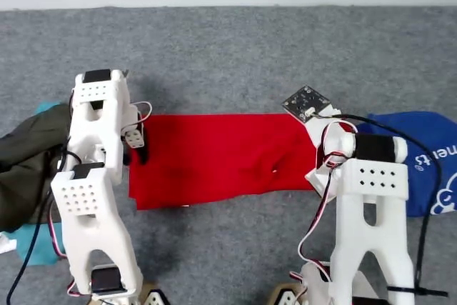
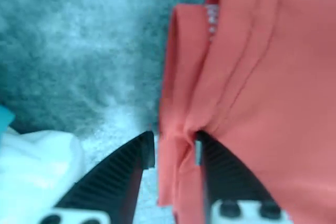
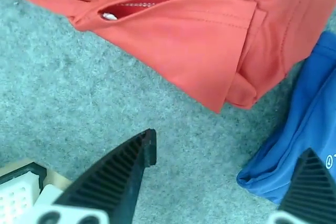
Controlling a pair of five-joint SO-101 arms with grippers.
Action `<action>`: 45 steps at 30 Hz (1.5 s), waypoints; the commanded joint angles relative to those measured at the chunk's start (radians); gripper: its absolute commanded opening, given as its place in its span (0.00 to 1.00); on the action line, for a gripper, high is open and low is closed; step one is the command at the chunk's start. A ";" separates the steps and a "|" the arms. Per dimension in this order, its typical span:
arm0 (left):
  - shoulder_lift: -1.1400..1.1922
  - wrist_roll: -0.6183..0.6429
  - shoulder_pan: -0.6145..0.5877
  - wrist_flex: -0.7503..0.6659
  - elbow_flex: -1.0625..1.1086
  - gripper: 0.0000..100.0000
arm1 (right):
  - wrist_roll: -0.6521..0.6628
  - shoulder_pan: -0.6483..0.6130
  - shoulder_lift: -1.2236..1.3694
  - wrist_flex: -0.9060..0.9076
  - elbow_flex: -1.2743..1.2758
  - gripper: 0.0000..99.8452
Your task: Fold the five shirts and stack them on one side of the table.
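Observation:
A red shirt [image 1: 221, 158], folded into a long strip, lies across the middle of the grey carpeted table [image 1: 228, 48]. My left gripper [image 1: 137, 149] sits at the strip's left end. In the left wrist view the left gripper [image 2: 175, 142] is part open at the bunched edge of the red shirt [image 2: 252, 87]. My right gripper [image 3: 229, 150] stands open above bare carpet, just off the right corner of the red shirt [image 3: 199, 40] and apart from it. A blue shirt [image 3: 299, 129] lies next to that corner.
The blue shirt [image 1: 421, 155] with white print lies at the right edge. A dark olive shirt [image 1: 25, 162] is heaped over a teal one [image 1: 32, 244] at the left edge, with white cloth [image 2: 37, 156] beside my left gripper. Open carpet stretches behind the red shirt.

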 commanded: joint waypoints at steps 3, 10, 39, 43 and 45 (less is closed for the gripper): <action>-0.021 -0.052 -0.023 0.009 -0.022 0.19 | -0.005 0.015 -0.027 0.001 -0.005 0.40; 0.075 -0.051 -0.012 -0.091 -0.016 0.19 | -0.005 0.015 -0.027 0.001 -0.005 0.40; 0.083 -0.018 -0.186 0.044 -0.177 0.01 | -0.009 0.015 -0.027 0.012 -0.005 0.40; 0.021 -0.075 -0.242 0.046 -0.156 0.01 | -0.011 0.010 -0.027 0.007 -0.005 0.40; -0.017 -0.098 -0.275 0.046 -0.150 0.01 | -0.011 0.008 -0.027 0.005 -0.005 0.40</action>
